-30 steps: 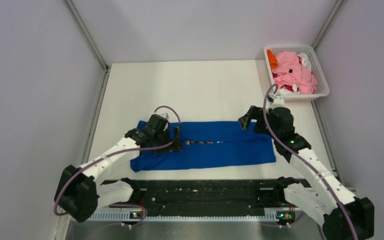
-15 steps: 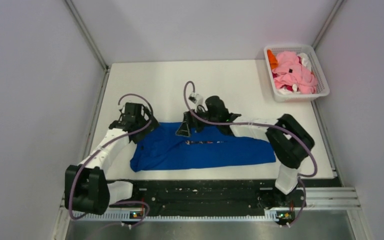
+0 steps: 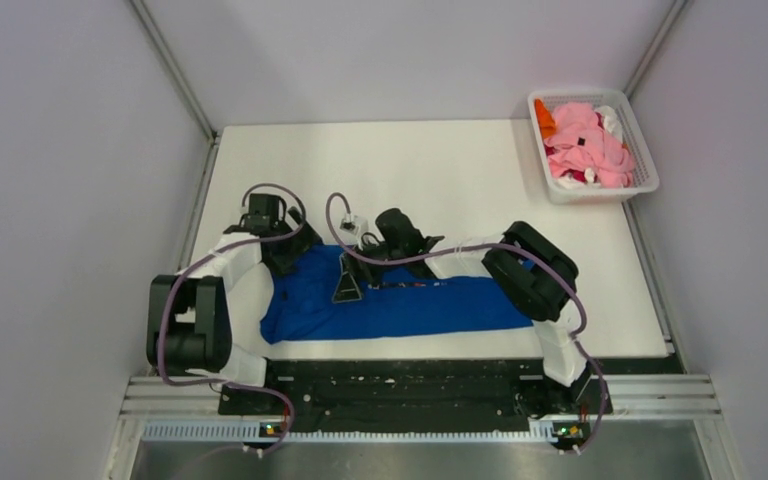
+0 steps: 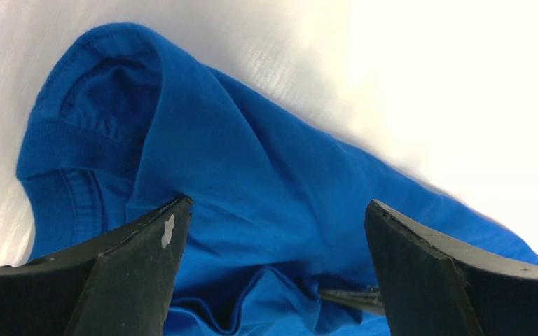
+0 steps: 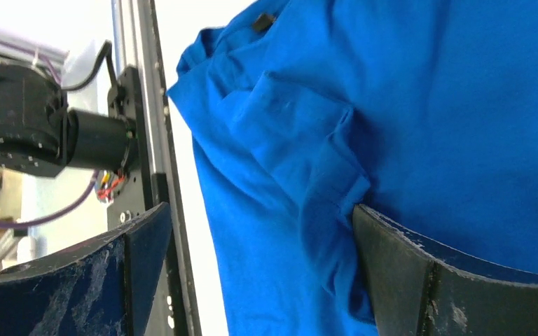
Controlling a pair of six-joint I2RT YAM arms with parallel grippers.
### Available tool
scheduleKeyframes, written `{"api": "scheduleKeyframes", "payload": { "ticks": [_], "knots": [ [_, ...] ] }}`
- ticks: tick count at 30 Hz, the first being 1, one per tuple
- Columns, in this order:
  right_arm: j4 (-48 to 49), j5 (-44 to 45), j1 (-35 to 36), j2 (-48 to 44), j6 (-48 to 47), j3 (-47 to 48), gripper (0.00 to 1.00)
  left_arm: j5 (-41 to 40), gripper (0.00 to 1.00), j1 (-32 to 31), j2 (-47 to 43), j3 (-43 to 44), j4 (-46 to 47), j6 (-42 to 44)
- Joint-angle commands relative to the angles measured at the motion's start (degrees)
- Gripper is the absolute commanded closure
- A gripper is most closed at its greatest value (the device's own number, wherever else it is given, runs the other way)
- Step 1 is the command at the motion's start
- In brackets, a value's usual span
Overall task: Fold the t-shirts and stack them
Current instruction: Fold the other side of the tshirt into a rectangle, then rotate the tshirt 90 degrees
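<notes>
The royal blue t-shirt (image 3: 410, 305) lies on the white table as a long strip, its left end rumpled. A thin line of its print (image 3: 405, 285) shows along the middle seam. My left gripper (image 3: 293, 250) is open over the shirt's far left corner; in the left wrist view (image 4: 277, 203) bunched blue cloth (image 4: 252, 161) lies between the jaws. My right gripper (image 3: 347, 287) reaches far left across the shirt and is open over its left part; in the right wrist view (image 5: 260, 208) a fold of blue cloth (image 5: 336, 196) lies against the right finger. Neither holds cloth.
A white lattice basket (image 3: 650, 183) at the far right corner holds pink (image 3: 585, 145), orange (image 3: 545, 120), white and red shirts. The black rail (image 3: 410, 385) runs along the near edge. Grey walls close in both sides.
My right arm has swung from the shirt's far right corner across to its left part. My left gripper has drawn back from the shirt's left part to the far left corner.
</notes>
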Motion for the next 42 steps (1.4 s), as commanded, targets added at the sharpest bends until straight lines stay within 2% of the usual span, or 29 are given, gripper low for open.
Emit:
{"api": "scheduleKeyframes", "payload": {
  "ticks": [1, 6, 12, 14, 17, 20, 24, 28, 31, 34, 37, 39, 42],
  "knots": [
    [-4.18, -1.31, 3.19, -4.39, -7.7, -1.35, 0.01, 1.63, 0.01, 0.67, 2.62, 1.89, 1.91, 0.74],
    [-13.83, 3.59, 6.71, -9.02, -16.4, -4.18, 0.01, -0.03, 0.01, 1.06, 3.11, 2.15, 0.76, 1.09],
    [-23.54, 3.29, 10.05, -17.71, -27.41, -9.6, 0.01, -0.3, 0.01, 1.55, 2.83, 2.67, -0.34, 2.05],
    [-26.0, 3.42, 10.13, -21.93, -29.12, -11.57, 0.01, 0.3, 0.01, 1.57, 2.85, 3.17, -0.96, 2.58],
    [-25.91, 8.83, 10.16, -26.85, -29.35, -14.04, 0.01, 1.89, 0.01, 1.55, 2.44, 3.68, -1.84, 3.31],
    [-22.5, 19.65, 10.02, -30.68, -25.99, -15.88, 0.01, 3.42, 0.02, 1.41, 0.67, 3.6, -2.27, 3.93],
    [-14.73, 31.11, 7.37, -35.13, -15.06, -18.91, 0.01, 2.67, 0.02, 0.77, -3.55, 3.35, -4.8, 4.66],
    [-12.61, 35.94, -1.88, -36.65, -3.04, -21.59, 0.01, 0.49, 0.02, -2.57, -9.2, 1.89, -7.65, 3.74],
    [-14.58, 36.48, -10.21, -36.01, 5.06, -24.25, 0.01, -0.11, 0.01, -8.39, -12.64, -0.9, -7.3, 1.52],
    [-15.76, 38.55, -16.64, -36.96, 8.32, -27.83, 0.02, 0.58, 0.01, -14.75, -13.25, -4.13, -5.95, -0.17],
    [-21.8, 46.64, -20.75, -38.05, 8.21, -28.41, 0.01, 3.09, 0.01, -15.46, -11.94, -8.93, -1.97, -1.65],
    [-27.17, 51.4, -22.35, -38.64, 8.45, -28.05, 0.01, 0.88, 0.01, -15.36, -9.98, -9.71, -2.01, -2.48],
    [-30.2, 54.47, -24.81, -39.43, 8.1, -29.18, 0.01, -1.73, 0.01, -14.92, -5.62, -8.24, -2.1, -2.73]
  ]
}}
